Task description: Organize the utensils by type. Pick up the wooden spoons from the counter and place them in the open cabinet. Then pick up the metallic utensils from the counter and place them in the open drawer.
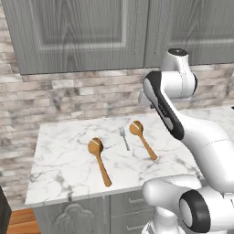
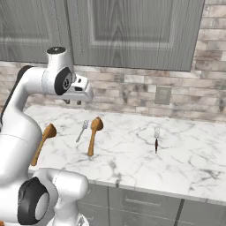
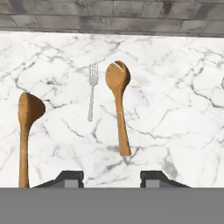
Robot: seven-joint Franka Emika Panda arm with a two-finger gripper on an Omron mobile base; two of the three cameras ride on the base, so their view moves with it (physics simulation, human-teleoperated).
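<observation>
**A:** Dark fingertips of the pincer (image 3: 111, 178) stand apart with nothing between them; it hangs well above the counter (image 3: 175, 131), holding nothing.

**B:** And what lies beneath it?

**A:** One wooden spoon (image 3: 119, 103) sits nearly under the gap, bowl toward the wall. Just to its left lies the thin silver fork (image 3: 92, 89), parallel and close but not touching. The other wooden spoon (image 3: 25, 131) is farther left, near the counter's end.

**B:** What might go wrong?

**A:** I judge the fork the risk: a descent drifting left could nudge it or catch both at once. The handle tapers too, so a grip near its thin end may slip or let the spoon swing.

**B:** The surroundings?

**A:** White marble with grey veins, a pale brick backsplash (image 2: 132, 92) behind, closed grey cabinet doors (image 2: 132, 31) above. A small dark-handled utensil (image 2: 156, 139) rests further right, below a wall outlet (image 2: 163, 95). I can't see the open cabinet or drawer from here.
</observation>
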